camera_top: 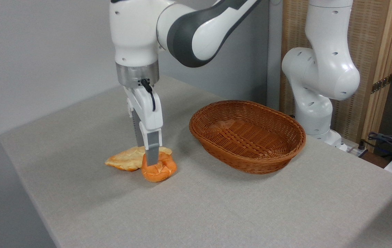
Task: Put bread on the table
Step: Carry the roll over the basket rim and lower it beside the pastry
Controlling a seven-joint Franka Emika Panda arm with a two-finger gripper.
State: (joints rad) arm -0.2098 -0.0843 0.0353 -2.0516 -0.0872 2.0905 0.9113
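A brown oval wicker basket [247, 136] is seen well to the right of the small round orange-brown knotted bun [159, 168], which rests on the light grey fabric-covered counter [216, 206]. A flat pale golden leaf-shaped bread [130, 159] lies touching it on the left. The bun is tilted; no long axis can be told. The robot's two-finger gripper [151, 160] is above the bun, its jaws wide open.

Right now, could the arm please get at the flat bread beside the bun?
Probably yes: the flat bread lies uncovered on the table, though the tool is above the bun touching it.
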